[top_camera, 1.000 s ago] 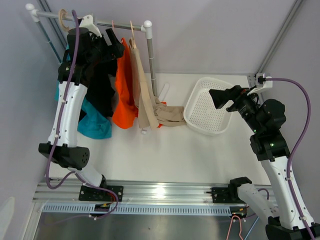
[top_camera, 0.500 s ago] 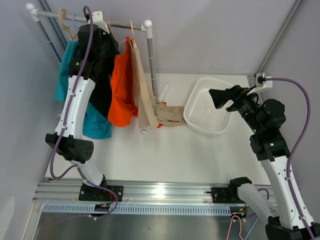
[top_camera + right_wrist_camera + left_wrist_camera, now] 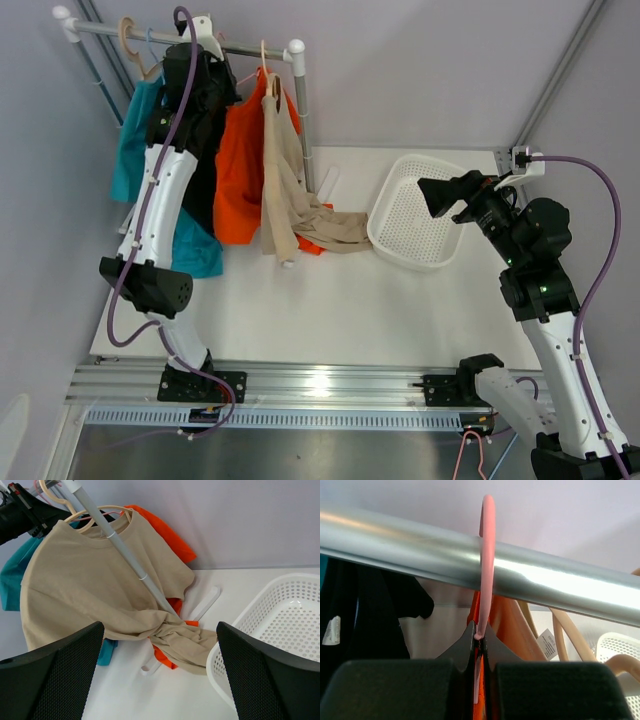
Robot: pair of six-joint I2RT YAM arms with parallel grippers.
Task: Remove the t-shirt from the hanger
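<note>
The left tool (image 3: 479, 642) grips the pink plastic hanger (image 3: 488, 555) at its neck; a skewed lift could snag the hook on the silver metal rail (image 3: 395, 550). The right tool (image 3: 160, 630) gapes empty.

Camera layout: three views.
Top external: high behind the arm bases, looking down over the whole table, from rail (image 3: 100, 31) to basket (image 3: 420, 215). Left wrist: tight on the rail (image 3: 420, 550) and pink hanger (image 3: 487, 540). Right wrist: mid-range from the right, facing the beige t-shirt (image 3: 85, 580) and basket (image 3: 285, 615), both shared with the top view.
</note>
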